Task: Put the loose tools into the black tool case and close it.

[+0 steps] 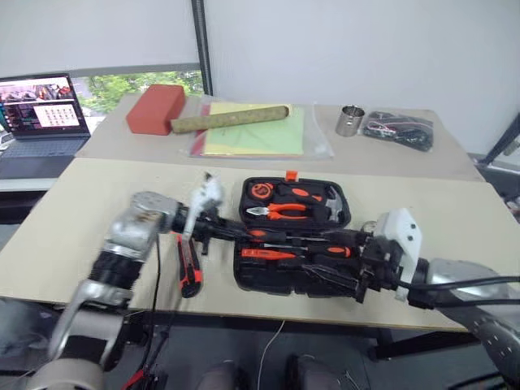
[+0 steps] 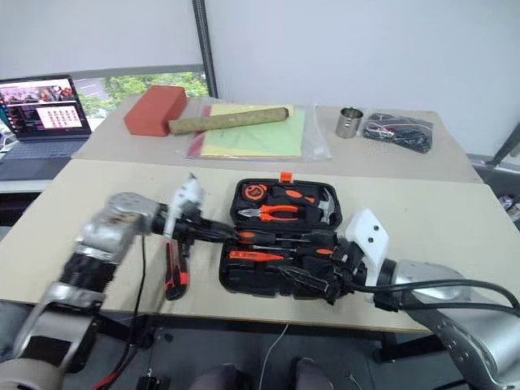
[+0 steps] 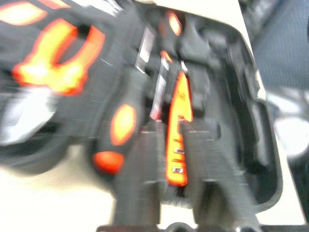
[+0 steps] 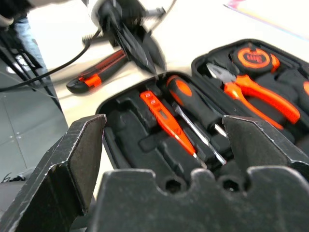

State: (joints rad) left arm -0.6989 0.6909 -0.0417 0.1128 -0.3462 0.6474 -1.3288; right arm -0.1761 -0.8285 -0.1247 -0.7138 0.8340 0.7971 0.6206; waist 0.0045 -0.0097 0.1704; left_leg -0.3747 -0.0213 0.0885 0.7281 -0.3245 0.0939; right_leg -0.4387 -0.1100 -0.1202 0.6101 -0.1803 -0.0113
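Note:
The black tool case lies open on the near table, its lid half on the far side. An orange tester and a black-and-orange screwdriver rest in slots of the near half. A retractable utility knife lies loose on the table left of the case. My left gripper hovers at the case's left edge, pointing toward it. Its fingers stand slightly open with nothing between them. My right gripper is wide open and empty at the near half's right end.
Orange pliers, a hammer and a tape measure sit in the lid half. On the far table are a red block, a roll on yellow sheets, a metal cup and bagged cables. A laptop stands far left.

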